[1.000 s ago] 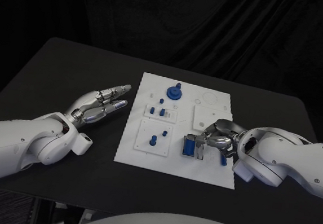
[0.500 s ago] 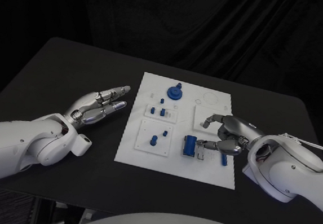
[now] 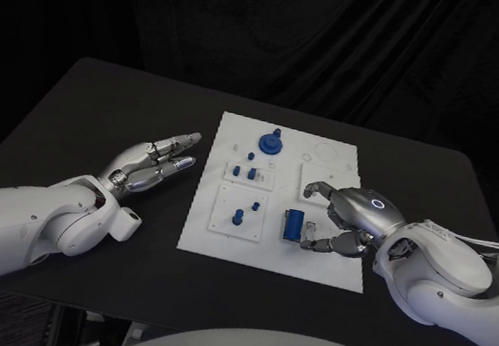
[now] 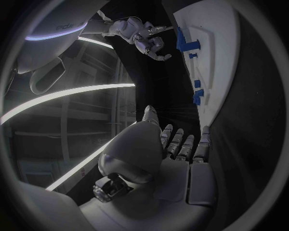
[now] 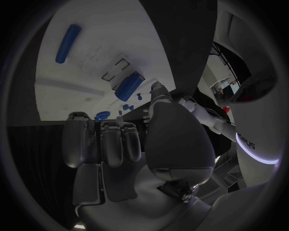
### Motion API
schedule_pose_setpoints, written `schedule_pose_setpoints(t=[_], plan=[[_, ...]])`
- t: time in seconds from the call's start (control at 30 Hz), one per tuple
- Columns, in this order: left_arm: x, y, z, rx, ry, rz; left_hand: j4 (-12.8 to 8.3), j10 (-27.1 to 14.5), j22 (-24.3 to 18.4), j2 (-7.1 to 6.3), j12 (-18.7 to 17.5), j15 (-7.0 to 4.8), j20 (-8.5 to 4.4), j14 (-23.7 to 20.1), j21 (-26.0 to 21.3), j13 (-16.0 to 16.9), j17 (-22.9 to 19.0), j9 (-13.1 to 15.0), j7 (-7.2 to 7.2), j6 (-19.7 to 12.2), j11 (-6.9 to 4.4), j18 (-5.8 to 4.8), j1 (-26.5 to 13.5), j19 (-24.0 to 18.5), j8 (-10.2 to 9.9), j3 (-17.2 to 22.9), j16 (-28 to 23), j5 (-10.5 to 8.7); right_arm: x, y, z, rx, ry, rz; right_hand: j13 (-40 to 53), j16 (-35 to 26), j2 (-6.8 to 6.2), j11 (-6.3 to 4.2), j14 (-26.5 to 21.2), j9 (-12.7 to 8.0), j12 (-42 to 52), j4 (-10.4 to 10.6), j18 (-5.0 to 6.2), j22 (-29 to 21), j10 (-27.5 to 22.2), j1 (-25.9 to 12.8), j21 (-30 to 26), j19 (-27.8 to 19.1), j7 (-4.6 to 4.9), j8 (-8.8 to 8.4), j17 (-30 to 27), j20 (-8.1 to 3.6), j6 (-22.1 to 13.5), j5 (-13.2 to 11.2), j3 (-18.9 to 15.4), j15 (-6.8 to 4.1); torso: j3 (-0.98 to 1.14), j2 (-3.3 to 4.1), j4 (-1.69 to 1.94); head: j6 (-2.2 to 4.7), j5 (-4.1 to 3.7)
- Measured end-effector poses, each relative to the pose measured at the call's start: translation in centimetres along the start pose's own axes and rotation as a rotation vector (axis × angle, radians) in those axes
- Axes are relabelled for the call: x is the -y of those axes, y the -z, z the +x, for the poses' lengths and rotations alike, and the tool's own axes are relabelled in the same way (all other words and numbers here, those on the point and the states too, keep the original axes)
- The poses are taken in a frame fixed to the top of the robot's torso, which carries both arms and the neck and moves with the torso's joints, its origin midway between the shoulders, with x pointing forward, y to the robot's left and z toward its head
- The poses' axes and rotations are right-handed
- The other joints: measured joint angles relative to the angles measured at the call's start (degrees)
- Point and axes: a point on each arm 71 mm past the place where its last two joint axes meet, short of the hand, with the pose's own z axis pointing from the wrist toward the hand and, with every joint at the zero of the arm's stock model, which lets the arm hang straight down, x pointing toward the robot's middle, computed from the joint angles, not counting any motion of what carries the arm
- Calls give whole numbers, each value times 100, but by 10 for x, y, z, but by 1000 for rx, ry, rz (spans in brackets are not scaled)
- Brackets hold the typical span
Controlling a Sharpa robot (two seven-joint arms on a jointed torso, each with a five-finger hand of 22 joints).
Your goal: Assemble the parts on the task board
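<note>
Right hand (image 3: 347,216) empty, fingers curled loosely apart, hovers over task board (image 3: 324,268) just beside the blue cylinder part (image 3: 295,225), long axis toward/away from robot; left hand (image 3: 159,162) open, idle off-board.

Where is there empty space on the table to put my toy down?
Bare black table lies beyond the left hand, and along the near edge below the task board. It's crowded where the right hand hovers by the blue parts.

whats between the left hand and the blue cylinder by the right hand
In the head view, between the left hand and the blue cylinder lies the task board, carrying small blue pegs.
</note>
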Motion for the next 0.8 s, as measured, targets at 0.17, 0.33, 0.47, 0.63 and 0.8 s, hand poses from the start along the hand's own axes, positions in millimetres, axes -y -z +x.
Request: schedule_pose_setpoints(t=[0.17, 0.33, 0.47, 0.63, 0.8], plan=[[0, 0, 0, 0, 1, -1, 0, 0, 0, 0, 0, 0, 0, 0, 0, 0, 0, 0, 20, 20, 0, 0, 0, 0, 0, 0, 0, 0, -4, -2, 5, 8, 42, -17, 0, 29, 79, 26, 0, -77, 0, -24, -1, 0, 7, -141, 51, 6, 19, 205, 0, 7, 46, 0, 24, 0, -1, 2, 3, 0, -27], [-1, 0, 1, -1, 1, -1, 0, 0, -1, 0, 0, 0, 0, 0, 0, 0, 0, 0, 20, 20, 0, 0, 0, 0, 0, 0, 0, 0, -5, -3, 11, 5, 61, -13, 0, 29, 159, 26, -5, -113, 0, -22, -1, 0, 7, -221, 51, 20, 11, 405, 0, 20, 116, -60, 139, 36, 0, 6, 7, 0, -42], [-1, 0, 0, 0, 1, -2, 0, 0, -1, 0, 0, 0, 0, 0, 0, 0, -1, 0, 20, 20, 0, 0, 0, 0, 0, 0, 0, 0, -4, -5, 15, 2, 73, -4, -1, 29, 362, 26, -5, -153, 0, -39, -1, -1, 7, -203, 51, 20, 21, 609, 0, 20, 186, -122, 262, 36, 0, 7, 10, 0, -34], [-1, 1, 0, 0, 1, -2, 16, 0, -1, 0, 23, 0, 0, 0, 0, 0, 4, 5, 73, 30, 0, 1, 0, 42, 0, 16, 0, 0, -3, -8, 18, -3, 84, 6, -1, 28, 504, 25, -5, -215, 0, -51, -1, -1, 7, -177, -6, 20, 22, 720, 0, 20, 212, -159, 346, 36, 1, 8, 9, 0, -12], [-1, 1, 0, 0, 2, -2, 16, 0, -2, 0, 23, 21, 0, 21, 22, 0, 4, 5, 135, 50, 0, 1, 0, 41, 0, 16, 0, 0, -3, -11, 20, -8, 93, 14, -1, 28, 532, 25, -5, -243, 0, -47, -2, -2, 7, -197, -22, 20, 22, 770, 0, 20, 227, -184, 350, 36, -1, 9, 7, 0, -26]])
